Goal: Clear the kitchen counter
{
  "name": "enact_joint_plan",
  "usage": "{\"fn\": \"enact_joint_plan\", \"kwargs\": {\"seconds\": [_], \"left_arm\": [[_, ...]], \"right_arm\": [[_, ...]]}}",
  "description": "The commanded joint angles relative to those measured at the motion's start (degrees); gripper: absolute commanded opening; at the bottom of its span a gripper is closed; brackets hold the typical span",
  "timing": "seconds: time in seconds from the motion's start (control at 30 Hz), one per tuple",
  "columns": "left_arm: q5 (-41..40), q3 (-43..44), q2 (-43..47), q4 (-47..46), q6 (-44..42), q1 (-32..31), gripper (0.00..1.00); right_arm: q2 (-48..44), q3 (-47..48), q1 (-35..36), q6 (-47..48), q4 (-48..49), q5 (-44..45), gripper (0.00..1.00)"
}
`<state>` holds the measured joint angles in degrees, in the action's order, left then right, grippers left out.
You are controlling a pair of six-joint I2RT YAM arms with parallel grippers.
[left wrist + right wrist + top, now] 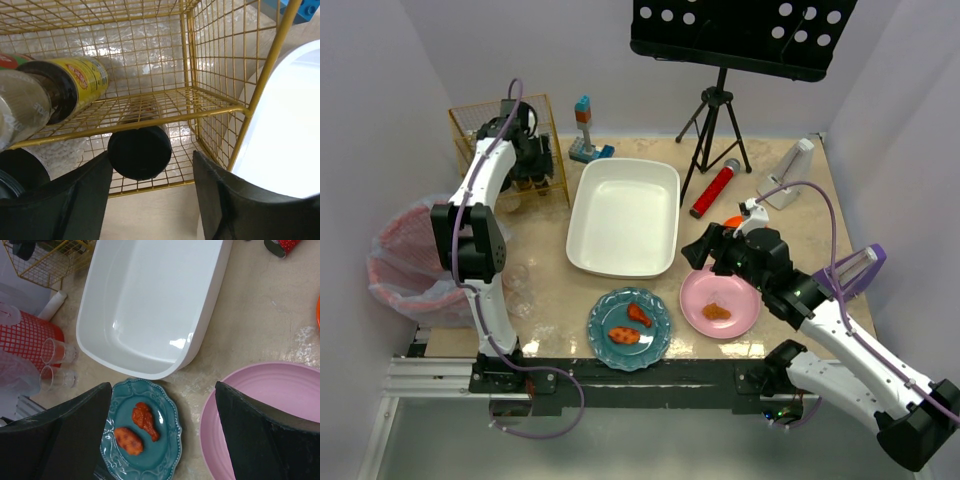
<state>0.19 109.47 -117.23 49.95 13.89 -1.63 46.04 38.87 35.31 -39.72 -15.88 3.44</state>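
Observation:
The beige kitchen counter holds a white tub, a teal plate with two pieces of fried food, and a pink plate with one piece. My left gripper is at the gold wire basket at the back left. In the left wrist view its jaws stand open around the black cap of a bottle lying in the basket, with a gap on the right side. My right gripper hangs open and empty over the counter between the teal plate and the pink plate.
A yellow-labelled bottle also lies in the basket. A red microphone, a tripod stand, a block toy and a white object stand at the back. Two clear cups and a red bin are at the left.

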Motion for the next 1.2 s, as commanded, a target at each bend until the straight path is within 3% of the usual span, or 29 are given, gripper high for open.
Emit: {"fn": "enact_joint_plan", "kwargs": {"seconds": [0.0, 0.2, 0.37, 0.53, 0.7, 0.97, 1.17], "left_arm": [[-0.01, -0.14, 2.18, 0.05, -0.44, 0.31, 0.72], [0.60, -0.57, 7.27, -0.12, -0.09, 0.31, 0.77], [6.30, -3.29, 13.94, -2.84, -0.09, 0.13, 0.79], [13.25, -11.54, 23.60, -9.43, 0.70, -0.39, 0.80], [14.49, -20.59, 32.22, -13.65, 1.49, -3.64, 0.80], [11.42, -39.49, 48.91, -18.40, 7.63, -10.06, 0.80], [-6.76, -42.24, 56.66, -7.61, 11.33, -10.24, 0.80]], "right_arm": [[-0.95, -0.55, 0.11, -0.97, 1.29, -0.54, 0.89], [-0.69, 0.06, 0.11, -1.14, 0.85, 0.07, 0.89], [-0.16, 0.24, 0.11, -1.67, 0.94, 0.07, 0.89], [0.45, -0.20, 0.11, -2.72, 1.38, -0.19, 0.89], [0.89, -0.82, 0.11, -3.95, 2.43, -0.54, 0.89], [3.96, 0.06, 0.28, -2.46, 3.66, -1.16, 0.88], [6.07, 0.59, 0.37, -2.90, 5.59, -2.12, 0.88]]}}
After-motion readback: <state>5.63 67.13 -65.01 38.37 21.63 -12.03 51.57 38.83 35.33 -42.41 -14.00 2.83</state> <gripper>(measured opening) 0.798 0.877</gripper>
